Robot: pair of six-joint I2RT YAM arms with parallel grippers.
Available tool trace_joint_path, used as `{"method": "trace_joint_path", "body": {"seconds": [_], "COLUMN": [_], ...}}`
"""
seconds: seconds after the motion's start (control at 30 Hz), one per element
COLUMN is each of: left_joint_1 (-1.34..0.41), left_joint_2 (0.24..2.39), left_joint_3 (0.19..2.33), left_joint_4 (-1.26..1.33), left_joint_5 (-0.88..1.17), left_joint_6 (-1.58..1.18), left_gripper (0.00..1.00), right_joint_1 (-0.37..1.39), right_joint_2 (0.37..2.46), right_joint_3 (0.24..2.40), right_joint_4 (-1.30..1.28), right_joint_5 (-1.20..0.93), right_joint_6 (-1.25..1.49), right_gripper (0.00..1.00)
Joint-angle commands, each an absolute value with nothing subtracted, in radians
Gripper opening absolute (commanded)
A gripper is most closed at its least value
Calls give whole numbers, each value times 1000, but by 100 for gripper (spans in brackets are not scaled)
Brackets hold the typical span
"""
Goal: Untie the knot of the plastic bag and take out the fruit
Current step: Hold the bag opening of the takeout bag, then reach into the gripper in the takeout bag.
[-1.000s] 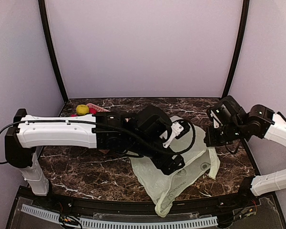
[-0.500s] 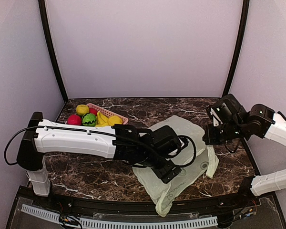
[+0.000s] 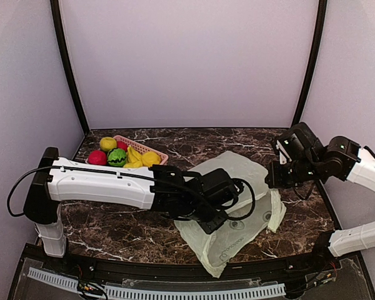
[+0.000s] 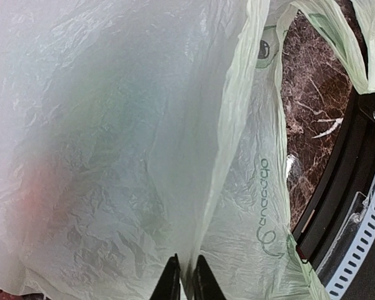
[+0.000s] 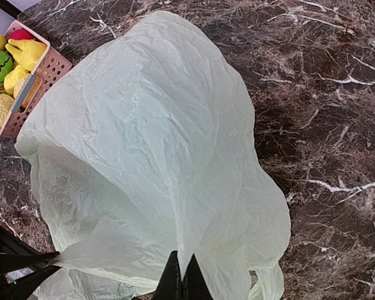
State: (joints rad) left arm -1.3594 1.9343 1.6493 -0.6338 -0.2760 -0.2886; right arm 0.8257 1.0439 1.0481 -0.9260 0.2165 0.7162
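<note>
The pale green plastic bag lies crumpled on the marble table. My left gripper is at the bag's near-left side. In the left wrist view it is shut on a thin fold of the bag. My right gripper is shut on the bag's right edge and holds the film up like a tent, as its own view shows. The knot is out of view, and a loose handle hangs free. A yellow-green fruit lies in the basket. Faint orange and green tints show through the film; I cannot tell what they are.
A pink basket stands at the back left with yellow bananas, a green striped piece and a red piece. The same basket shows in the right wrist view. A black rail runs along the table's near edge.
My left arm moved down over the bag, and its jaws went from open to shut on a fold. The right arm barely moved.
</note>
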Motion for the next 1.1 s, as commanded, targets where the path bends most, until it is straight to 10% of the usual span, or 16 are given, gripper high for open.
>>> {"method": "trace_joint_path", "body": {"seconds": [0.0, 0.2, 0.37, 0.67, 1.07], "left_joint_1": [-1365, -1335, -1279, -1185, -1171], "left_joint_2": [1900, 1841, 1762, 1676, 1637], "left_joint_3": [1660, 1616, 1537, 1449, 1433], "left_joint_4": [-654, -627, -530, -420, -394], "left_joint_5": [-298, -314, -232, -121, -97], "left_joint_6": [-288, -301, -333, -373, -372], "left_gripper": [2, 1, 1, 1, 1], "right_joint_1": [816, 816, 816, 868, 1102], "right_joint_2": [1035, 965, 856, 801, 1001], "right_joint_3": [1074, 1091, 1074, 950, 892], "right_joint_4": [-906, -864, -753, -475, -481], "right_joint_5": [218, 177, 50, -263, 89], "right_joint_6": [724, 650, 555, 505, 492], "right_gripper": [0, 60, 82, 72, 57]}}
